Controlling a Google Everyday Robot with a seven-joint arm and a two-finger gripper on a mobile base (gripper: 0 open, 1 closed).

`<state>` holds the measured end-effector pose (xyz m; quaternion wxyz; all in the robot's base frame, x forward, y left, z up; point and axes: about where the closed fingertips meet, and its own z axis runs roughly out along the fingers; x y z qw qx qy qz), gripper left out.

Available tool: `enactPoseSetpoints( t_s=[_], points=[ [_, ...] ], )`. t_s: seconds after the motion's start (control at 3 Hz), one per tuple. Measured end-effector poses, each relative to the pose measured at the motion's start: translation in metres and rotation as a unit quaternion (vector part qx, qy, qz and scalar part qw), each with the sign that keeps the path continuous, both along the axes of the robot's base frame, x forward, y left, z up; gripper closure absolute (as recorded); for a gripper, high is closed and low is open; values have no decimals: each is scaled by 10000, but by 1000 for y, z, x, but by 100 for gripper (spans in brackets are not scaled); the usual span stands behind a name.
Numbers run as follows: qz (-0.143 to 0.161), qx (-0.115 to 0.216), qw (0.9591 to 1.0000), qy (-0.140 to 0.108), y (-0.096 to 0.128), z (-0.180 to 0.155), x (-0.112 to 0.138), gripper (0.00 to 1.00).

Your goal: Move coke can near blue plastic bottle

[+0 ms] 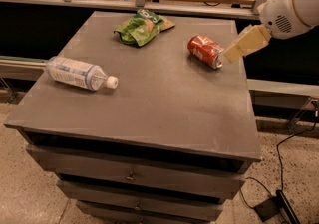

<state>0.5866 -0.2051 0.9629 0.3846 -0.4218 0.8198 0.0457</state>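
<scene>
The coke can (pixel 205 51) lies on its side at the back right of the grey cabinet top (pixel 164 103), its silver end facing right. The blue plastic bottle (pixel 79 73) lies on its side at the left, white cap pointing right. My gripper (pixel 230 55) comes in from the upper right on a white arm; its tan fingertips (pixel 244 44) sit just right of the can's silver end, close to touching it.
A green snack bag (pixel 142 26) lies at the back middle of the top. Drawers run down the cabinet front. A shelf with metal posts stands behind. A cable and a black box lie on the floor at the right.
</scene>
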Motion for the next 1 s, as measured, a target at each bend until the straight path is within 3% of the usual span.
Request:
enactPoseSetpoints(
  t_s=[1.0],
  points=[
    [-673,-146,9976,-119,-9,-39,46,0]
  ],
)
